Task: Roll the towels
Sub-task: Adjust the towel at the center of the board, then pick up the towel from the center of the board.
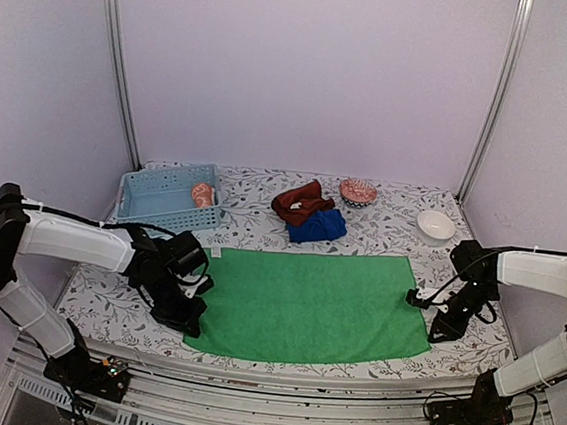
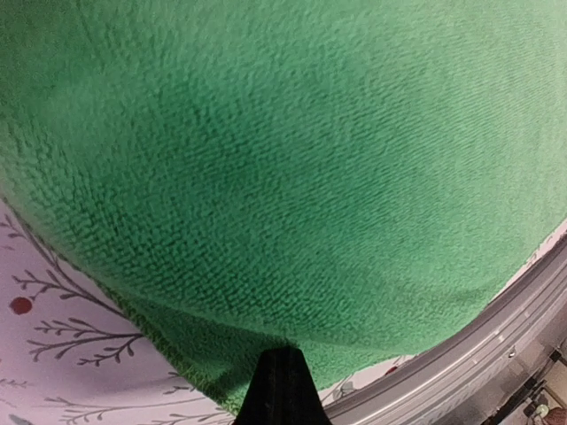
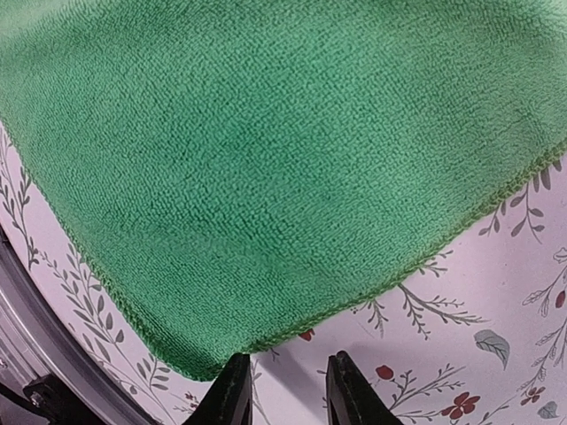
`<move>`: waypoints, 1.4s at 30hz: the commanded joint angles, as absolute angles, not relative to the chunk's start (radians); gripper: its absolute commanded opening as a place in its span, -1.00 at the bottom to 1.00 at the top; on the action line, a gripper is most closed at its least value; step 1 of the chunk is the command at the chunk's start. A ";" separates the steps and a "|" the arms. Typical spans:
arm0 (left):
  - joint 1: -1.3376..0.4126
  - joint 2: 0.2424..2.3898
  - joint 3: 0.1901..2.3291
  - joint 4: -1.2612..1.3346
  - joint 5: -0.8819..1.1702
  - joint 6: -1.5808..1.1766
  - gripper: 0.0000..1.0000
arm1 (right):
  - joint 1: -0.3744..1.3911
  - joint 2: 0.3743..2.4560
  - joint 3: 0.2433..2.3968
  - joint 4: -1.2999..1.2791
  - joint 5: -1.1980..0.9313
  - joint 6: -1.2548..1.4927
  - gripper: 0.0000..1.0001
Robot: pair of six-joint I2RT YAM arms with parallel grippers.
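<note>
Floral tabletop point(image 1: 392, 228) under green towel point(image 1: 310, 305), pale lilac walls point(image 1: 307, 74) around

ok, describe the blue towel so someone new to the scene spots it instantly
Start at the big green towel spread flat on the table. Just past its far edge, mid-table, two small cloths sit bunched together. The blue towel is the nearer one, deep blue, with the rust-brown towel overlapping its far left side.
</note>
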State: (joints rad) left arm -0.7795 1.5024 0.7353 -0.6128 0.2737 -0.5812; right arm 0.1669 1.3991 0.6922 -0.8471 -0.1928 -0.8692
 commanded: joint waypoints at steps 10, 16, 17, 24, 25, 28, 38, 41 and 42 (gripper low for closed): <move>-0.790 1.486 0.637 -0.730 0.207 -0.680 -1.00 | 0.227 1.349 0.723 -0.903 -0.196 -0.937 -0.44; -0.789 1.453 0.669 -0.821 0.144 -0.666 -1.00 | 0.283 1.332 0.702 -0.913 -0.232 -0.927 -0.50; -0.788 1.447 0.672 -0.831 0.146 -0.668 -1.00 | 0.289 1.330 0.691 -0.912 -0.227 -0.928 -0.52; -0.786 1.414 0.670 -0.908 0.165 -0.662 -1.00 | 0.330 1.304 0.614 -0.935 -0.136 -0.947 -0.60; -0.784 1.414 0.676 -0.914 0.161 -0.659 -1.00 | 0.332 1.298 0.621 -0.953 -0.138 -0.955 -0.60; -0.784 1.415 0.719 -0.929 0.157 -0.649 -0.74 | 0.338 1.279 0.648 -1.007 -0.154 -0.981 -0.60; -0.646 1.418 0.992 -1.011 0.042 -0.508 -0.32 | 0.296 1.308 0.952 -0.995 -0.178 -0.882 -0.44; -0.552 1.428 1.016 -0.876 0.032 -0.417 -0.26 | 0.246 1.431 1.088 -0.949 -0.203 -0.772 -0.42; -0.531 1.430 1.015 -0.819 0.027 -0.387 -0.24 | 0.239 1.475 1.124 -0.931 -0.209 -0.745 -0.43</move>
